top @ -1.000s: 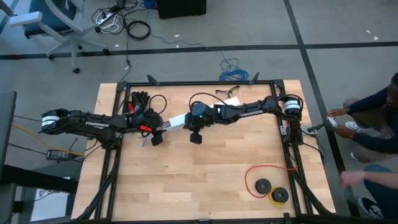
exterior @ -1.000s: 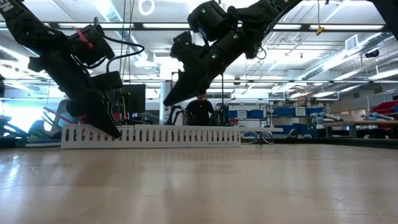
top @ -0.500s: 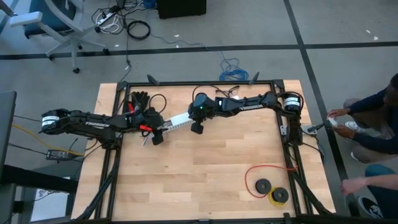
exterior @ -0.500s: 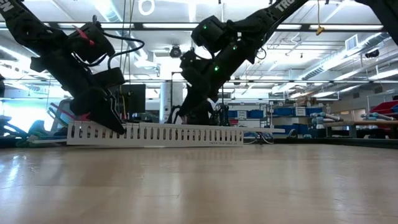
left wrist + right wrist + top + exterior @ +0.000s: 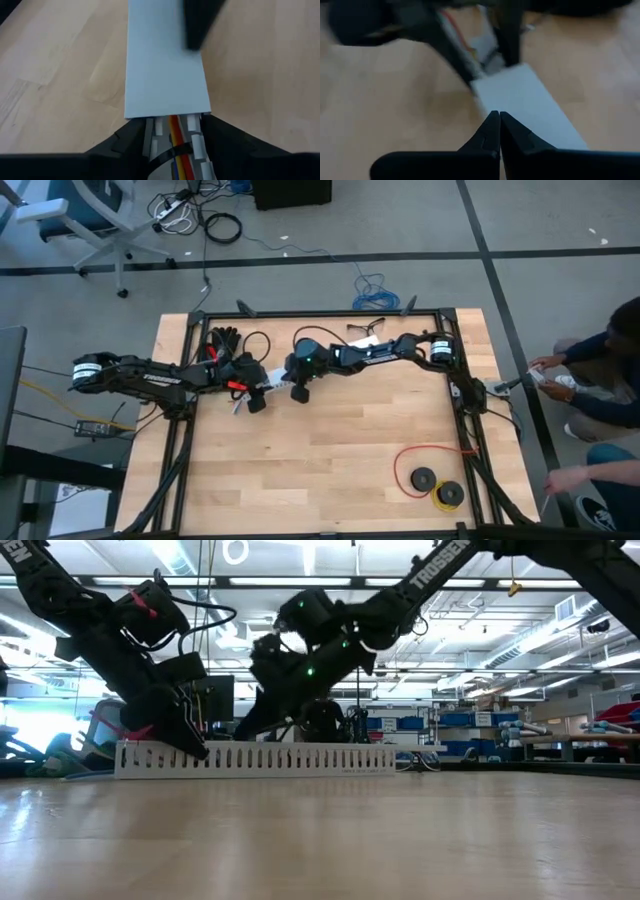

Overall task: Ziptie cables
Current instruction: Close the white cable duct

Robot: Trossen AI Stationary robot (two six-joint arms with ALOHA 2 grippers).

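Note:
A long white slotted channel [image 5: 300, 758] lies on the table, and a flat white cover [image 5: 165, 65] sits on top of it. In the left wrist view, the cables [image 5: 176, 142] run inside the channel as orange, yellow and red wires, with a black ziptie [image 5: 167, 154] across them. Their plug is hidden. My left gripper [image 5: 170, 135] straddles one end of the channel [image 5: 275, 377]. My right gripper [image 5: 495, 116] is shut, and its tips are just above the cover just beyond the left gripper [image 5: 250, 395]. My left gripper pinches the slotted channel near its end [image 5: 152, 135], one finger on each side wall, with the fingers [image 5: 227, 142] lying along its length. The channel lies flat on the table. My right gripper holds its shut fingertips [image 5: 200, 25] just above the white cover's top [image 5: 530, 107], slanting down from the table's right.
A red wire loop with black and yellow spools [image 5: 430, 480] lies at the near right. Safety glasses [image 5: 367, 330] and a black tangle [image 5: 228, 340] sit by the far edge. A person [image 5: 600, 370] crouches past the right edge. Bare wood fills the near half.
My right gripper has moved toward the table's left along the channel, closing on my left gripper, and has come down lower over the cover. In the low view, the channel has slid a short way along its own length.

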